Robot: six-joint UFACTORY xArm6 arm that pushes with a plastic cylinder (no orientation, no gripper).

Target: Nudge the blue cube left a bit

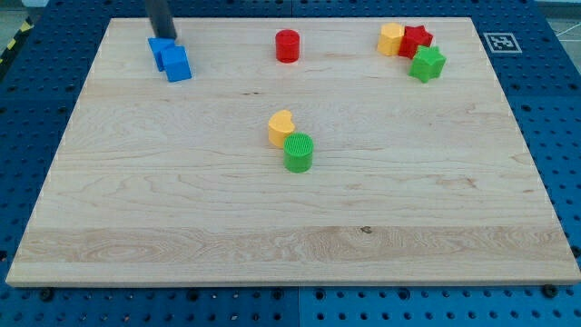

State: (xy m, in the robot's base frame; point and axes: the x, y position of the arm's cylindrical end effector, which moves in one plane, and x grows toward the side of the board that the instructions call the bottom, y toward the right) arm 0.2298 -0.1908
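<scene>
The blue cube point(178, 66) sits near the board's top left corner. A second blue block point(160, 49), whose shape I cannot make out, touches it on its upper left side. My tip point(167, 39) comes down from the view's top and stands right at the upper edge of the two blue blocks, above and slightly left of the cube. Whether it touches them I cannot tell.
A red cylinder point(287, 45) stands at top centre. A yellow block point(391, 39), a red star point(416, 40) and a green star point(427, 64) cluster at top right. A yellow heart point(281, 127) and a green cylinder point(298, 152) touch mid-board. The wooden board point(290, 245) lies on a blue pegboard.
</scene>
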